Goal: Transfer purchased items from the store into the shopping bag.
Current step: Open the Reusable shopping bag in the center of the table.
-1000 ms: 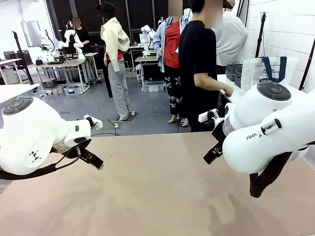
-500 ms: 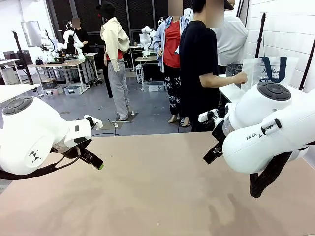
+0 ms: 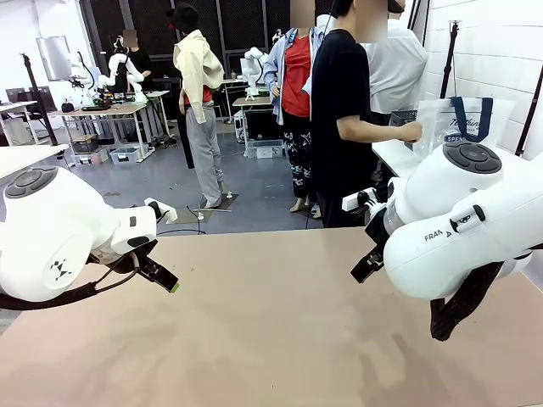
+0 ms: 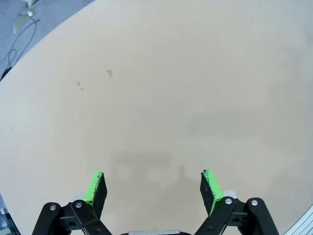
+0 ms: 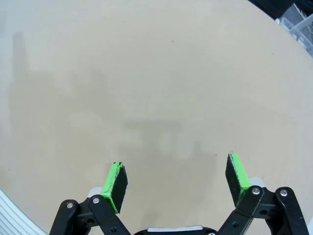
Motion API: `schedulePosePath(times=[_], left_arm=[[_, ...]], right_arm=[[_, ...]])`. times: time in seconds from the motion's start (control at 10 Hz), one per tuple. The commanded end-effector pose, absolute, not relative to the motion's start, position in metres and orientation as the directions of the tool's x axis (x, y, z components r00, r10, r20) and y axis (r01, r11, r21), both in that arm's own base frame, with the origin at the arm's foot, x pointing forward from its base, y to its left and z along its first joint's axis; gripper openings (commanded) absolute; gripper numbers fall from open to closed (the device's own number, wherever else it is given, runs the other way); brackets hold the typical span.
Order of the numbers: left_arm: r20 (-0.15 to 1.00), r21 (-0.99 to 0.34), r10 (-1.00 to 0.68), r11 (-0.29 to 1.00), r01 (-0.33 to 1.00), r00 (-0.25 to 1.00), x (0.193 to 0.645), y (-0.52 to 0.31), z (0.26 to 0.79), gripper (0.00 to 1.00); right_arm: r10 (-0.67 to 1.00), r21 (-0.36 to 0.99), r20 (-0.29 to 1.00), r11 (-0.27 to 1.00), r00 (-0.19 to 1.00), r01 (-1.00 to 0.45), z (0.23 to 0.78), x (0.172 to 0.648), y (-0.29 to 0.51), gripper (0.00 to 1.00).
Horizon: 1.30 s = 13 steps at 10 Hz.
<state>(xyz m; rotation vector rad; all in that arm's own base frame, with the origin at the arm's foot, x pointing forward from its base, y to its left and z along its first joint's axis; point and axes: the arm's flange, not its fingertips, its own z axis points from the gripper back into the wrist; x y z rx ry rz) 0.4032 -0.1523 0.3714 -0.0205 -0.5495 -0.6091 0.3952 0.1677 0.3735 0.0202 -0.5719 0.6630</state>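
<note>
The left claw (image 4: 152,178) stood spread wide with nothing between its pads, poised above the tan table (image 3: 271,339). The right claw (image 5: 178,169) was likewise wide and held nothing, over the same table. The shopping bag (image 3: 465,119) stood upright on a white side surface at far right, behind the right arm and well apart from both claws. A person's hand (image 3: 412,131) was at its left edge.

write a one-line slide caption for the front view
Left end effector and right end effector hover open over the table; beyond, a person's hand is at the shopping bag.
</note>
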Motion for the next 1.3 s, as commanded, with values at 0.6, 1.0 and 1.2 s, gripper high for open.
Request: schedulePosePath(times=[0.6,1.0,1.2], left_arm=[[0.496,0.138,-0.535,0.826,0.546,0.684,0.4036,-0.1511,0.3714,1.0],[0.496,0.138,-0.535,0.826,0.546,0.684,0.4036,-0.1511,0.3714,1.0],[0.496,0.138,-0.535,0.826,0.546,0.684,0.4036,-0.1511,0.3714,1.0]], right_arm=[[0.576,-0.16,0.508,0.794,0.641,-0.587,0.3735,0.3952,0.1676,1.0],[0.576,-0.16,0.508,0.794,0.641,-0.587,0.3735,0.3952,0.1676,1.0],[0.576,-0.16,0.508,0.794,0.641,-0.587,0.3735,0.3952,0.1676,1.0]])
